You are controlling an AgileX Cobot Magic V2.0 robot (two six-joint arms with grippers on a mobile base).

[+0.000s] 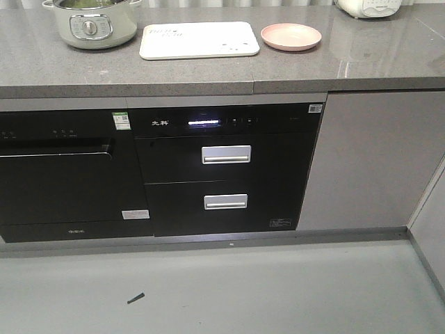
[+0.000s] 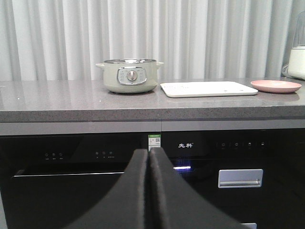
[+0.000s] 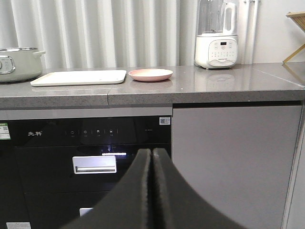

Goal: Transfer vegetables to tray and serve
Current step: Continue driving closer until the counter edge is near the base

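The left gripper [image 2: 149, 191] and right gripper [image 3: 152, 191] hang before black appliance fronts [image 1: 229, 167], each with jaws pressed together on nothing. Past the grey floor [image 1: 222, 292], a speckled grey counter [image 1: 208, 73] carries the tray [image 1: 199, 40], bare, between a pale green pot [image 1: 90, 28], contents unclear, and an empty pink plate [image 1: 290, 36]. White curtains [image 2: 190, 38] hang behind.

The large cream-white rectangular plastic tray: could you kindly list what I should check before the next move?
1. Cream-white rectangular plastic tray flat on grey stone counter, nothing on it: ok.
2. Left end effector open for grasping: not ok, shut.
3. Right end effector open: not ok, shut.
4. Green lettuce leaves located: cannot tell; round pale-green electric pot's inside barely shows.
5. Round pink plate apart from tray: ok.
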